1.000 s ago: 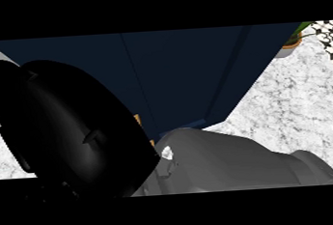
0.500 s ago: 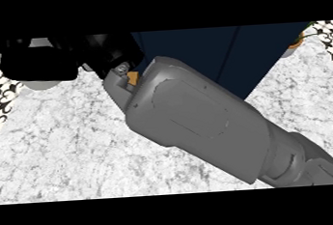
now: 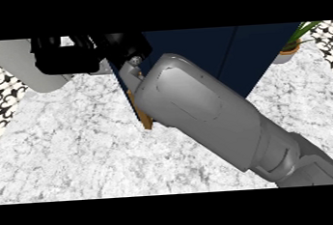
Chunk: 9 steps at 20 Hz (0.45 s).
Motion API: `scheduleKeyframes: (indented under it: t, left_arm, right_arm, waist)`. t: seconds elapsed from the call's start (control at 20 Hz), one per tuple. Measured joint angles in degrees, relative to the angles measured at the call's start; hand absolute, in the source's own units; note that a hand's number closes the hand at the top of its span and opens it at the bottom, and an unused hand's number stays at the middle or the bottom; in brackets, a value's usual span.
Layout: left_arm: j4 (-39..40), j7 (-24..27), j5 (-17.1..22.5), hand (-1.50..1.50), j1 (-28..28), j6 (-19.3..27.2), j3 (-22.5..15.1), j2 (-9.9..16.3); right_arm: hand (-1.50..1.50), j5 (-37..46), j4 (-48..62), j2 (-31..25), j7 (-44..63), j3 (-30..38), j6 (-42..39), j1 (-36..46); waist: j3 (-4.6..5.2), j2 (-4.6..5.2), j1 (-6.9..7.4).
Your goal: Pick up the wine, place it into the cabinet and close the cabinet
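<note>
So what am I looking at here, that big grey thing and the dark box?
The view comes from the robot's head, looking steeply down at a marble counter. The big grey shape is the robot's right forearm, reaching up from the lower right. Its black hand sits near the top, at the left edge of a dark blue cabinet. Whether that hand holds anything cannot be told; no wine bottle is visible. A thin brown strip shows along the cabinet's edge beside the arm. A potted plant stands at the upper right. The left hand is out of view.
</note>
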<state>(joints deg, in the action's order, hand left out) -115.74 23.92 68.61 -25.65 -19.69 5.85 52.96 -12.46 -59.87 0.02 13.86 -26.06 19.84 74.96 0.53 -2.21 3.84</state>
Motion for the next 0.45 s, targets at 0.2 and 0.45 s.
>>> scheduleKeyframes:
  t: [0.2, 0.45]
  left_arm:
    - [0.1, -0.4, 0.4, 1.50, 0.6, 0.4, 0.5, 0.2]
    - [-0.7, -1.0, 0.5, 1.50, 0.7, 1.4, 0.4, 0.1]
  right_arm:
    - [1.50, 0.8, 0.4, -0.7, -4.3, -0.5, -1.9, -1.1]
    - [1.50, 1.8, 0.5, -1.2, -7.9, -0.9, -2.9, -2.0]
  waist:
    - [0.45, -0.34, 0.20]
    - [0.86, -0.49, 0.36]
